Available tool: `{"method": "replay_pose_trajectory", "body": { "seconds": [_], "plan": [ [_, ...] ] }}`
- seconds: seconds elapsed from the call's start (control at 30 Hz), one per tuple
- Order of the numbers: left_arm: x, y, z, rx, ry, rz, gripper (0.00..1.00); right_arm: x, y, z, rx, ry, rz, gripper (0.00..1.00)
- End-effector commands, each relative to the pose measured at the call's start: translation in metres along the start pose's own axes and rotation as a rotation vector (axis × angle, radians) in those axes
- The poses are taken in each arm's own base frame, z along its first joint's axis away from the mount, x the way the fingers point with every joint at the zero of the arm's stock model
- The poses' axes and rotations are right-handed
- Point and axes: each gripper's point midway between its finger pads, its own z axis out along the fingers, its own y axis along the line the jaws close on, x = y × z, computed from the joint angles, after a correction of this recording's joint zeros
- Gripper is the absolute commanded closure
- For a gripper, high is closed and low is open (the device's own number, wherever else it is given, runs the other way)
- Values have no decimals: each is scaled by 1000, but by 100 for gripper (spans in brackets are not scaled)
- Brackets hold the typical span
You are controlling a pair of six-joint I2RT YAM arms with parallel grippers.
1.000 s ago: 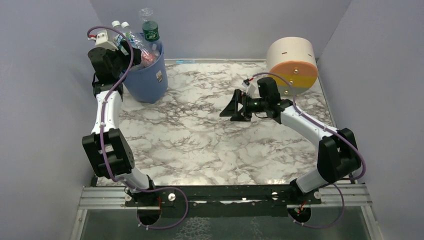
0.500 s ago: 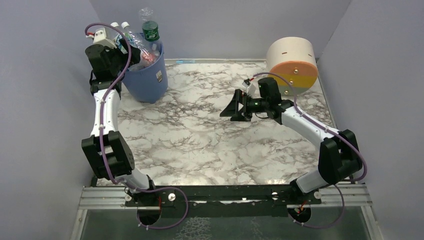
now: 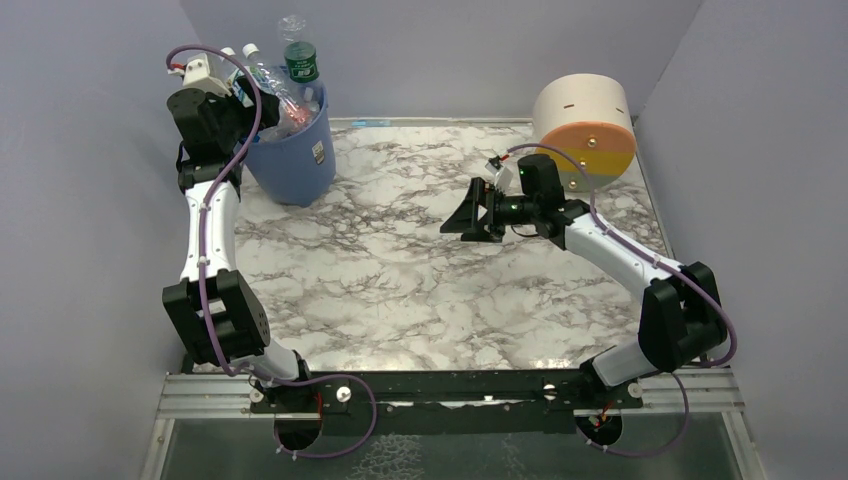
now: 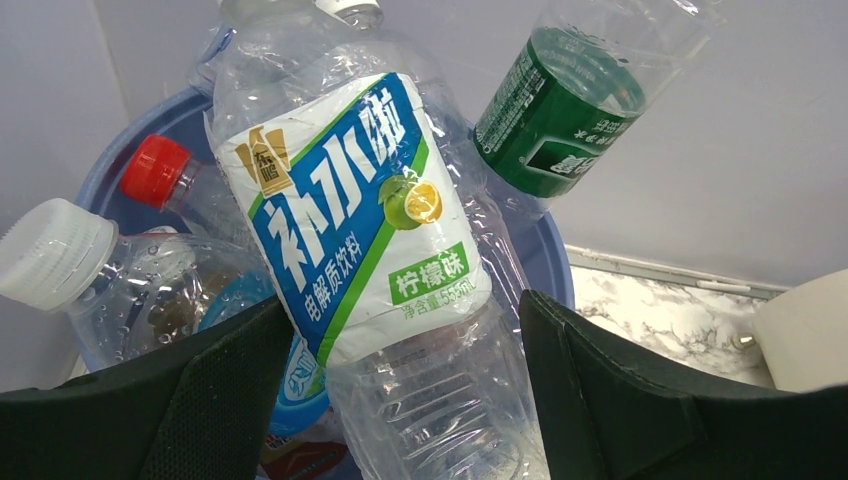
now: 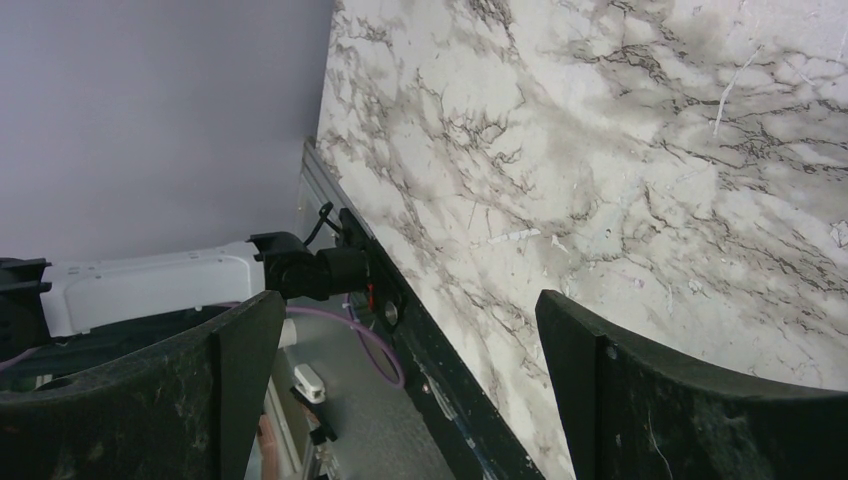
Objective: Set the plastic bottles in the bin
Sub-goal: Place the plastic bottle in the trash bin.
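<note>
In the blue plastic bin (image 3: 300, 165) all clear plastic bottles (image 4: 350, 220) appear stowed; left gripper (image 4: 403, 310) straddles one, grip unclear; right gripper (image 5: 405, 300) gapes empty.

**Left arm** (image 3: 205, 230): the base is bolted at the left of the table's (image 3: 400, 290) near edge. The elbow is folded close above the base. The forearm runs along the left edge to the far left corner, where the wrist is held high. The left gripper (image 4: 405, 300) has its fingers (image 4: 220, 400) spread well apart.

**Right arm** (image 3: 610, 245): the base is at the right of the near edge, with the elbow by the right edge. The forearm reaches inward toward the table's middle. The right gripper (image 3: 462, 215) points left, clear of the surface, with its jaws fully spread.
</note>
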Motion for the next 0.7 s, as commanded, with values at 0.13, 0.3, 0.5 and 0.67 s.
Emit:
{"method": "replay_pose_trajectory", "body": {
  "seconds": [0.13, 0.3, 0.5, 0.67],
  "plan": [
    [-9, 2, -4, -13, -25, 34, 13, 1, 10, -7, -35, -2, -15, 0],
    [-9, 5, -4, -20, -24, 39, 13, 2, 8, -7, -33, -3, -11, 1],
    [-13, 4, -2, -17, -36, 35, 10, 3, 7, -7, -33, -1, -5, 0],
    [-18, 2, -2, -15, -46, 41, 10, 4, 5, -6, -29, 1, -2, 0]
  ]
}}
